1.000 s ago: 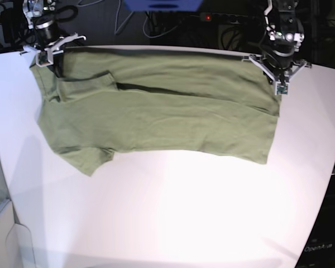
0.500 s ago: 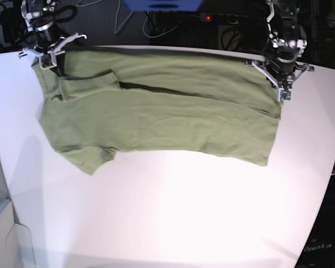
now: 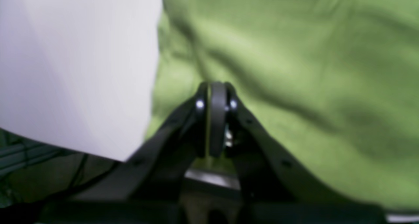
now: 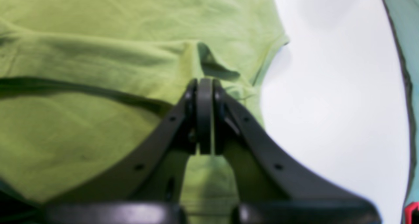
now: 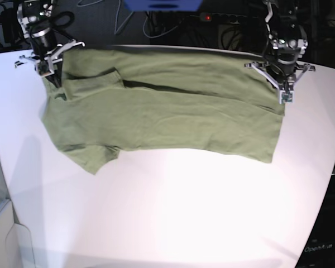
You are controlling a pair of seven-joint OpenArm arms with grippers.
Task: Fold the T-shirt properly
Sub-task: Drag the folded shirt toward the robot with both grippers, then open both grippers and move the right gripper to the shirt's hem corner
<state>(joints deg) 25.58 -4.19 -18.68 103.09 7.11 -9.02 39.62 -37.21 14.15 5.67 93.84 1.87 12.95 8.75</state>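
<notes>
A: Both arms have crept toward three o'clock since a second ago, dragging the T-shirt (image 5: pixel 162 111) along.

B: Grips?

A: Left gripper (image 5: pixel 285 96) and right gripper (image 5: pixel 46 70), jaws pressed together, each pinching the twelve-o'clock edge. The cloth's long axis runs nine to three on the table (image 5: pixel 173 212), slack hanging toward six.

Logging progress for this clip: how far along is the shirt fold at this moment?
Done: the T-shirt lies folded once lengthwise on the table, one sleeve tucked on top, the other sleeve sticking out at the near edge. In hand: the left gripper and right gripper are each shut on the far corners of the cloth. Left: the loose sleeve and the crosswise folds.
</notes>
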